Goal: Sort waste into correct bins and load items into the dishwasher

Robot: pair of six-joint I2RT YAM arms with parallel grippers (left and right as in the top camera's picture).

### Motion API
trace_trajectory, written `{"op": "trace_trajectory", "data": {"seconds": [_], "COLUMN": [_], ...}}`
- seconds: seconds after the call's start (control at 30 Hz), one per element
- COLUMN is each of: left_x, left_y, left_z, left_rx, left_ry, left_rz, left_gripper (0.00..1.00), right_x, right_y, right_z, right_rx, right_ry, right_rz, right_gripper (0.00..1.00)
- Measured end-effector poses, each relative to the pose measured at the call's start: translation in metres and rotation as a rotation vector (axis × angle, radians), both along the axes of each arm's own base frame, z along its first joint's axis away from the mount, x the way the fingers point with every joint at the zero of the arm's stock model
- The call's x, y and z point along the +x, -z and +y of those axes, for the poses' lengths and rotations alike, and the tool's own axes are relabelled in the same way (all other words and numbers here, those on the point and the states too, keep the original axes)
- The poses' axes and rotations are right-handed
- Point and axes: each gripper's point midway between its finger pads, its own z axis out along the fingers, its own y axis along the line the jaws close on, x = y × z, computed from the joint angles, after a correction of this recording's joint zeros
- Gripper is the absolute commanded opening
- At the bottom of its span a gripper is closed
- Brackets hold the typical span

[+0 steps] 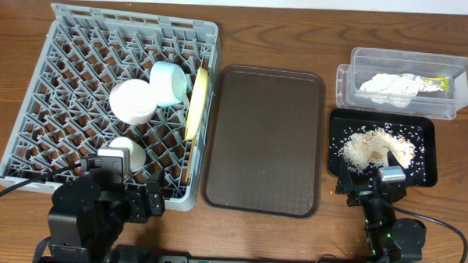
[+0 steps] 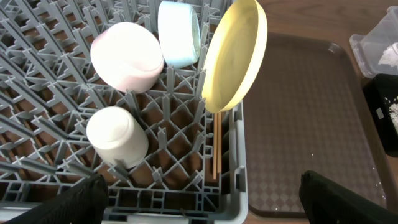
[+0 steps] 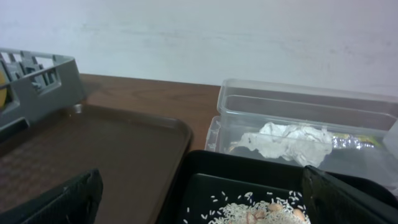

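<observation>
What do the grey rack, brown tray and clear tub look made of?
Grey rack: seemingly moulded plastic, matte, thin lattice ribs. Brown tray: probably plastic, fine textured face, slight sheen. Clear tub: transparent plastic; the napkin shows through its wall.

A brown wooden table [image 1: 284, 32] is seen bearing four things. A large grey dish rack [image 1: 128, 20] is set directly ahead of the left tool [image 2: 205, 202], with its near edge below that tool. A brown serving tray [image 1: 265, 132] is laid just beside the rack, ahead and to the right of the left tool and to the left of the right tool [image 3: 202, 202]. A black tray [image 1: 424, 165] is placed right in front of the right tool, and a clear tub [image 1: 408, 56] just beyond it
</observation>
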Motion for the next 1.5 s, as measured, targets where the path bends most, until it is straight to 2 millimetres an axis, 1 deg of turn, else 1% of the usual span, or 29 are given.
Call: {"op": "trace_trajectory", "data": {"seconds": [0.9,0.97,1.03,1.1,1.2,1.27,1.3,1.37,1.5], "left_x": [-0.001,0.0,0.005,0.011,0.027,0.037,0.04,0.051,0.066], "left_y": [0.001,0.005,0.014,0.028,0.051,0.072,0.076,0.079,0.079], "left_z": [0.002,0.006,0.01,0.012,0.012,0.011,0.011,0.011,0.01], "left_rx": [0.004,0.004,0.003,0.002,-0.005,-0.01,-0.012,-0.022,-0.034], "left_ry": [-0.006,-0.03,-0.055,-0.066,-0.07,-0.071,-0.072,-0.073,-0.075], "left_rz": [-0.014,-0.059,-0.119,-0.161,-0.252,-0.312,-0.329,-0.419,-0.558], "left_gripper": [0.98,0.99,0.98,0.98,0.98,0.98,0.98,0.98,0.98], "right_x": [0.0,0.0,0.0,0.0,0.0,0.0,0.0,0.0,0.0], "right_y": [0.0,0.0,0.0,0.0,0.0,0.0,0.0,0.0,0.0], "right_z": [0.0,0.0,0.0,0.0,0.0,0.0,0.0,0.0,0.0], "right_rx": [-0.02,-0.023,-0.024,-0.026,-0.026,-0.027,-0.027,-0.027,-0.027], "right_ry": [-0.002,-0.002,-0.002,-0.002,-0.002,-0.002,-0.002,-0.002,-0.002], "right_rz": [-0.002,-0.004,-0.002,-0.004,-0.004,-0.004,-0.004,-0.004,-0.004], "right_gripper": [0.99,0.99,0.99,0.99,0.99,0.99,0.99,0.99,0.99]}}
